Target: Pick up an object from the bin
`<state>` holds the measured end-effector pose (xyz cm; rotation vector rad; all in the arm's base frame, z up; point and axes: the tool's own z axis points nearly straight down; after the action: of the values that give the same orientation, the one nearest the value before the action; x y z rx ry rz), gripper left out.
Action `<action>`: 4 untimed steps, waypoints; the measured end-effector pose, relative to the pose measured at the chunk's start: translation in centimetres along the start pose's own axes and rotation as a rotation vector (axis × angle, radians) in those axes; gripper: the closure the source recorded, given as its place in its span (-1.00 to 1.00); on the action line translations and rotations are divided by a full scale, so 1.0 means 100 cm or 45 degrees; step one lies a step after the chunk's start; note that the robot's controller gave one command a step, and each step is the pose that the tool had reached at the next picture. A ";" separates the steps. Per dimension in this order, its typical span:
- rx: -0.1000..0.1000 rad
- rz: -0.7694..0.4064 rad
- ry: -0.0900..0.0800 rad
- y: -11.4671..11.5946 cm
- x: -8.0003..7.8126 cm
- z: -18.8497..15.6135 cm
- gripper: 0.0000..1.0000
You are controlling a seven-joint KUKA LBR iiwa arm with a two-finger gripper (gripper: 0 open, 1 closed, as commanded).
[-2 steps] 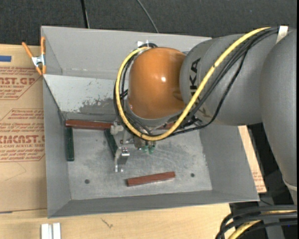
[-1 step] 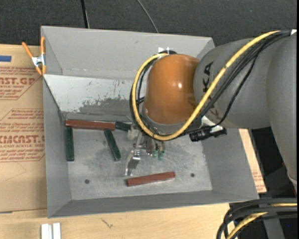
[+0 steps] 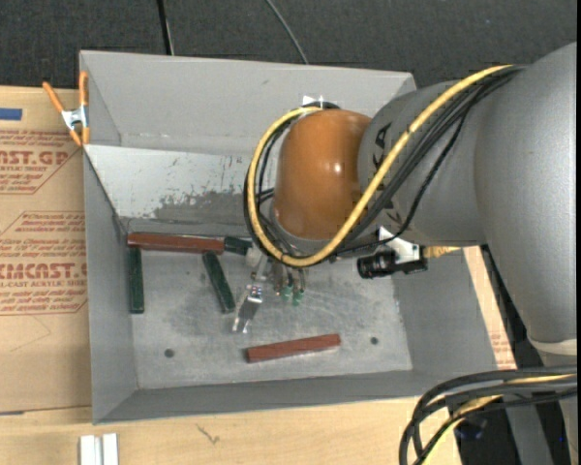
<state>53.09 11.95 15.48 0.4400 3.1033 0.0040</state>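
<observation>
Gripper [image 3: 245,312] low over the bin floor, near the middle, its tip reaching down and a little left from under the orange cover [image 3: 320,172]. From my screen I cannot tell whether it is spread or pressed together, and I see nothing caught in it. The nearest candidate is the slanted dark green stick [image 3: 216,281], lying flat just left of the tip, near it but apart as far as I can judge. Toward the front wall lies the short red-brown bar [image 3: 292,348], also flat, a little right of the tip and clear of it.

My worry is that the tip looks to sit over bare metal between those two, not over either. Closing here would likely pinch nothing, or clip the stick's lower end and skid it sideways. Both pieces are thin and lie flush on the floor. A descent that stops high would slip over them, and one that goes too deep would jam the tip on the metal.

Farther out, a long red-brown bar [image 3: 174,243] lies along the foot of the back slope, and a second dark green stick [image 3: 136,281] lies by the left wall. Both sit close against the sides of the bin [image 3: 223,95], which makes them awkward to get around. The cover and the looped cables [image 3: 259,177] hide the floor behind the tip. A small green bit [image 3: 292,295] just right of the tip may belong to the tool; I cannot say.
</observation>
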 end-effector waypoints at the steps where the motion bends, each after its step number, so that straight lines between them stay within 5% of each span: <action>1: 0.005 -0.117 0.009 0.001 0.000 0.017 -1.00; 2: 0.004 -0.356 0.010 0.003 0.000 0.026 -1.00; 3: 0.001 -0.058 0.005 -0.025 0.030 0.066 -1.00; 4: -0.002 -0.199 0.010 -0.047 0.017 0.081 -1.00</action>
<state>50.17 7.90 7.38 0.1971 3.1352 0.0073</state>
